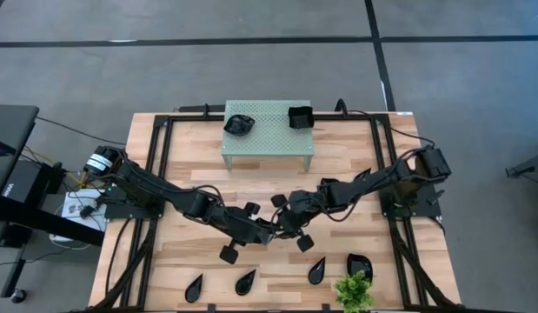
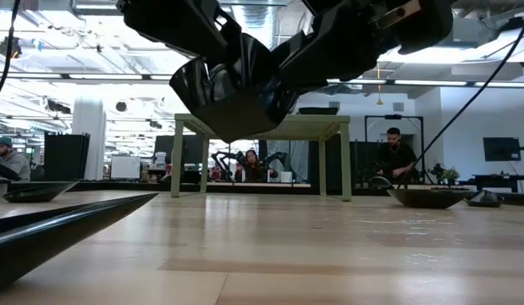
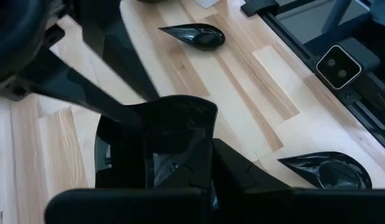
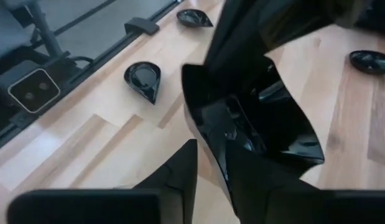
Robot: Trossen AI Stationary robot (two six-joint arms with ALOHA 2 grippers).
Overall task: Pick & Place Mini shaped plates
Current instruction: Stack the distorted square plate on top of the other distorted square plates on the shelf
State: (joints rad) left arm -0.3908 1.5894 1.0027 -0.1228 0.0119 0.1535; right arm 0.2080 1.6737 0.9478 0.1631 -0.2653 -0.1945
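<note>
At table centre, my left gripper (image 1: 255, 240) pinches a black square plate (image 3: 173, 134) aloft for handover. My right gripper (image 1: 286, 222), at its 3 o'clock, closes fingers (image 4: 248, 171) around the opposite rim.

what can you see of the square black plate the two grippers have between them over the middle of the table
The plate is a small glossy black dish, roughly square with a wavy, upturned rim. It hangs in the air above the bare wood at mid-table, tilted rather than level. The left gripper is shut on one edge, and the right gripper has its fingers around the opposite edge. Nothing else touches it.
</note>
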